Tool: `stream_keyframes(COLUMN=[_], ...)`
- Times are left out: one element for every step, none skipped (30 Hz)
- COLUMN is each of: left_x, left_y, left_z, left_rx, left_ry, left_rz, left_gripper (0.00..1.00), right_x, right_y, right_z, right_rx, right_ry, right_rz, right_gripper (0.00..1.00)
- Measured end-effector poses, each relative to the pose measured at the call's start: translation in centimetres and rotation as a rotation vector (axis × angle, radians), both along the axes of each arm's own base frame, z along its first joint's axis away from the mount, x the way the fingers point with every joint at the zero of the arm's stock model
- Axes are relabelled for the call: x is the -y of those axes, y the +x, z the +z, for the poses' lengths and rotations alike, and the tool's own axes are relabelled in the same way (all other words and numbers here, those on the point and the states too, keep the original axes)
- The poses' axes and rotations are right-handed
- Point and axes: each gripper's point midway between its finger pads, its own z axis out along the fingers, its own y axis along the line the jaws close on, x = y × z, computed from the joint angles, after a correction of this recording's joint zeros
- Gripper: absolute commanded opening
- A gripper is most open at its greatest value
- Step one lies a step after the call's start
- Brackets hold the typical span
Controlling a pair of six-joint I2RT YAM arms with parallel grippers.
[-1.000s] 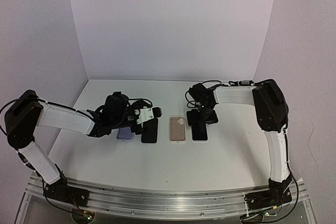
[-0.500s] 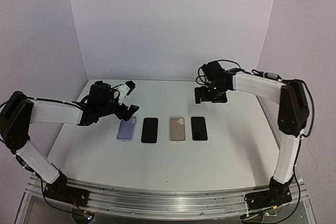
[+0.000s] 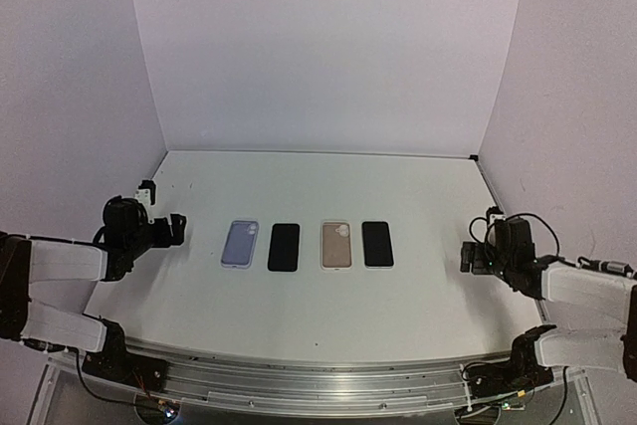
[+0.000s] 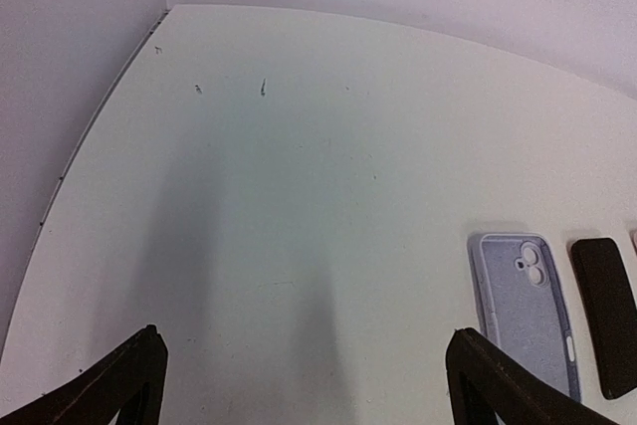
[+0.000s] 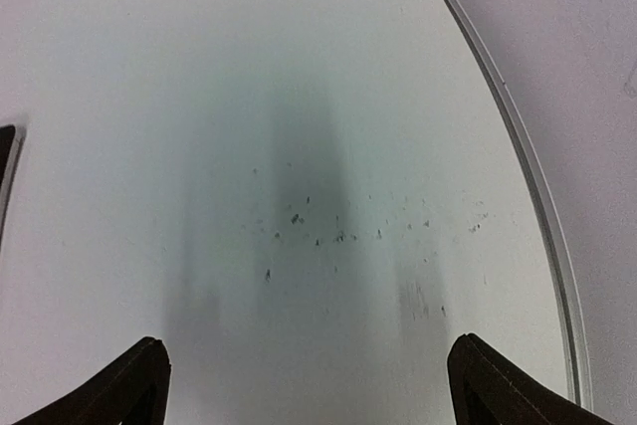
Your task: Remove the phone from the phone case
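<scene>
Lying just beside the lilac case [image 3: 239, 244], a black phone [image 3: 284, 247]

Soft, even light is falling from overhead, making the white table [image 3: 318, 316] look bright and giving the walls [image 3: 318, 47] a faint lilac cast, with no glare showing anywhere. In both wrist views a broad greyish shadow is spreading from six o'clock up toward the centre, and the table edge [image 4: 95, 126] is bowing with lens distortion toward ten o'clock on the left and two o'clock on the right. The dark fingertips [image 4: 124, 380] at seven and five o'clock are looking slightly soft, while the scuff marks [image 5: 318, 231] are showing crisply.
</scene>
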Motion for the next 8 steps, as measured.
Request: stream_keyframes(left_x=[-0.5, -1.0, -1.6, -2.0, -2.4, -2.8, -3.0, -3.2], left_y=[-0.2, -0.5, -0.7, -0.9, -1.1, -1.4, -1.6, -1.7], left_z=[0.0, -0.1, -0.1, -0.1, -0.2, -0.4, -0.5, -0.6], left_rx=[0.007, 0.015, 0.022, 0.028, 0.030, 0.027, 0.027, 0.028], left_ry=[0.001, 0.001, 0.002, 0.002, 0.002, 0.002, -0.001, -0.004], left_rz=[0.012, 0.026, 0.041, 0.054, 0.064, 0.074, 0.079, 0.084], left_gripper=[0.99, 1.00, 1.00, 1.00, 1.00, 0.99, 1.00, 1.00], right_x=[0.3, 0.5, 0.7, 0.8, 0.9, 0.9, 0.9, 0.9], right_y=[-0.7, -1.2, -1.6, -1.9, -2.0, -2.1, -2.1, -2.0], right_z=[-0.6, -1.1, -1.5, -1.8, -2.0, -2.1, -2.0, -2.0], right_rx=[0.016, 0.032, 0.046, 0.057, 0.069, 0.078, 0.089, 0.101], right_ry=[-0.010, -0.018, -0.025, -0.029, -0.029, -0.028, -0.025, -0.021], right_rz=[0.005, 0.006, 0.007, 0.009, 0.010, 0.009, 0.010, 0.009], right_gripper=[0.98, 0.98, 0.98, 0.98, 0.98, 0.98, 0.98, 0.98])
